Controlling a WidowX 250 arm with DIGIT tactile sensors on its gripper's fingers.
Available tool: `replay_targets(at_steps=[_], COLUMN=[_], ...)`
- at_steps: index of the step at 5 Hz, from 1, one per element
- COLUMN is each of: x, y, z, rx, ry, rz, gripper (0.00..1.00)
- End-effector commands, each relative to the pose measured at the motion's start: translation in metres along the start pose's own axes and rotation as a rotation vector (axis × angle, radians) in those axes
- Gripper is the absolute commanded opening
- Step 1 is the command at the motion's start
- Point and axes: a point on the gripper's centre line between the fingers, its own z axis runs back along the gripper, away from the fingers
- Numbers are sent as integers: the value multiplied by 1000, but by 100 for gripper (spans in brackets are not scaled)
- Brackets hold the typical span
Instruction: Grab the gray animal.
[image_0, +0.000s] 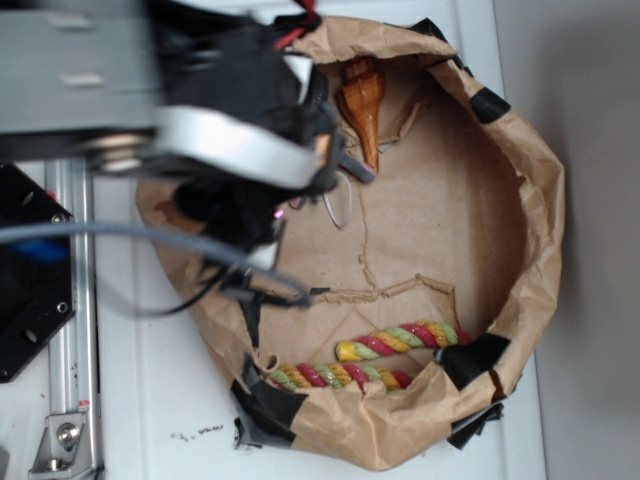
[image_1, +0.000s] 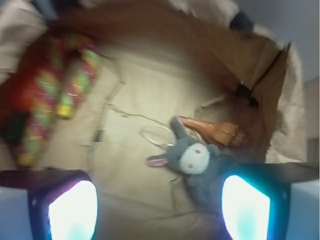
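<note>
white tabletop (image_0: 180, 390) carries a brown paper nest (image_0: 530, 200), gripper (image_1: 159, 202) spread wide and holding nothing, gray animal (image_1: 192, 159) on the nest floor touching the shell (image_1: 215, 131), below the right finger (image_1: 247, 207).

White table (image_0: 150, 400) – carries brown paper bag (image_0: 540, 200); black specks (image_0: 195, 433) near bag's corner.

Everything lies inside the paper bag (image_0: 540, 200). In the wrist view, the gray animal (image_1: 195, 160) lies on the bag floor, touching the shell (image_1: 215, 131) behind it. The rope (image_1: 75, 80) lies well apart, far left. The gripper (image_1: 159, 210) hangs above, one finger (image_1: 245, 210) over the animal's body.
</note>
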Motion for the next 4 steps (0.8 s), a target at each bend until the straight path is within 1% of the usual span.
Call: replay_targets(at_steps=[1, 2, 3, 4], x=[7, -5, -19, -22], y=[17, 8, 4, 22], z=[-35, -51, -61, -72], rx=[33, 83, 80, 21], ry=[25, 31, 64, 99], rz=[-18, -78, -111, -33], gripper=[100, 100, 100, 100])
